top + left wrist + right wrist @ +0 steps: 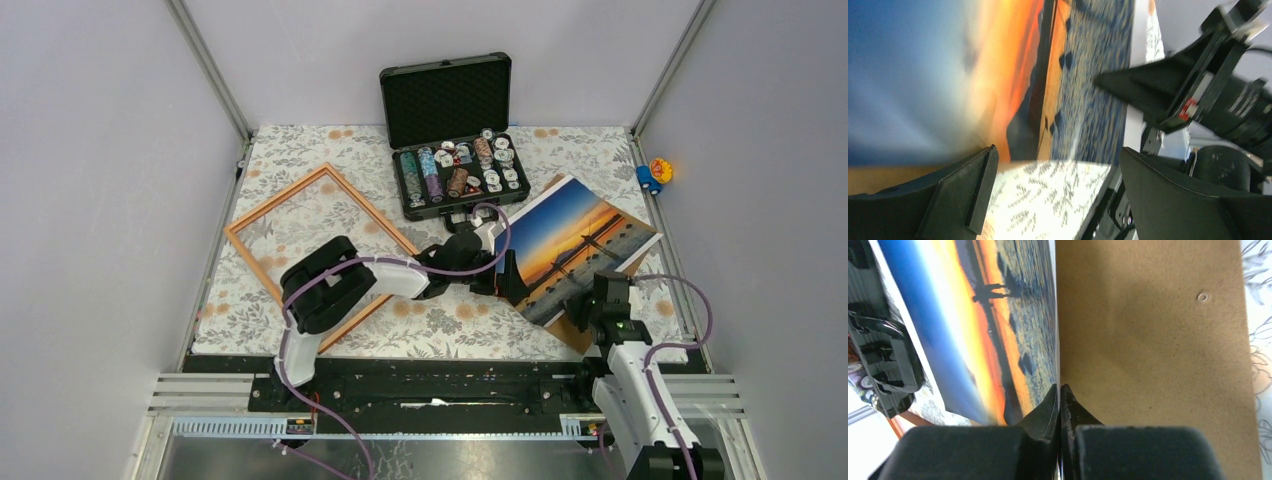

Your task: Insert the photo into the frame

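Observation:
The photo, a sunset print, stands tilted up at the right of the table, its near-right edge raised off the brown backing board. My right gripper is shut on that raised edge. In the right wrist view its jaws pinch the thin edge of the photo, with the backing board to the right. My left gripper is open at the photo's near-left corner. In the left wrist view its fingers have only tablecloth between them, below the photo. The wooden frame lies flat at left, partly hidden by the left arm.
An open black case of chips stands at the back centre, close to the photo's far corner. A small blue and yellow toy sits beyond the table's right rail. Grey walls enclose the floral tablecloth.

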`<state>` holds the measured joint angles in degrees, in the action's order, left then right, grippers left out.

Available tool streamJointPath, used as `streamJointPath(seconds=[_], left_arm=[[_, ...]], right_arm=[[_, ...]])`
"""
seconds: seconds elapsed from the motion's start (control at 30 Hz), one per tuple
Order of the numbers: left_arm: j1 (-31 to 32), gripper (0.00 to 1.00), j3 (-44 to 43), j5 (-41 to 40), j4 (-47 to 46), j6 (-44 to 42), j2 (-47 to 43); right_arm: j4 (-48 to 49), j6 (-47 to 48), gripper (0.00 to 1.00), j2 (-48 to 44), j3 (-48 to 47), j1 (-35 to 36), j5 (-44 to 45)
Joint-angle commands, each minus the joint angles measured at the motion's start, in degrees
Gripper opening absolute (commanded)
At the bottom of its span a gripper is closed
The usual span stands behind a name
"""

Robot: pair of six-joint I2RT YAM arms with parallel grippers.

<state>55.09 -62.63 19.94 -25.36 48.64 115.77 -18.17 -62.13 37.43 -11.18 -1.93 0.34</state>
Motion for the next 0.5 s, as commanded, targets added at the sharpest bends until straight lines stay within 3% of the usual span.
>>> streamJointPath(seconds=[0.0,0.1,0.23,0.47], left_arm=[[1.5,0.98,0.3,1.1,5.2,-4.1,-10.5],[1.5,0.99,0.4,-2.4,12.8,-6.4,-19.9],[1.5,0.99,-0.6,-10.8,26.0,-13.5,-32.7],[1.3,0.99,-4.3,-31.9,48.7,-20.5,-49.1]], right_arm=[[-6.9,4.7,0.00,-2.3,-8.9,-0.2,8.9],[-12.2,10.1,0.00,-5.7,-15.4,-0.1,10.1],[-13.4,25.2,0.00,-7.0,-25.7,-0.1,5.1],[-18.1,41.3,0.00,14.2,-51.8,0.0,-14.3]])
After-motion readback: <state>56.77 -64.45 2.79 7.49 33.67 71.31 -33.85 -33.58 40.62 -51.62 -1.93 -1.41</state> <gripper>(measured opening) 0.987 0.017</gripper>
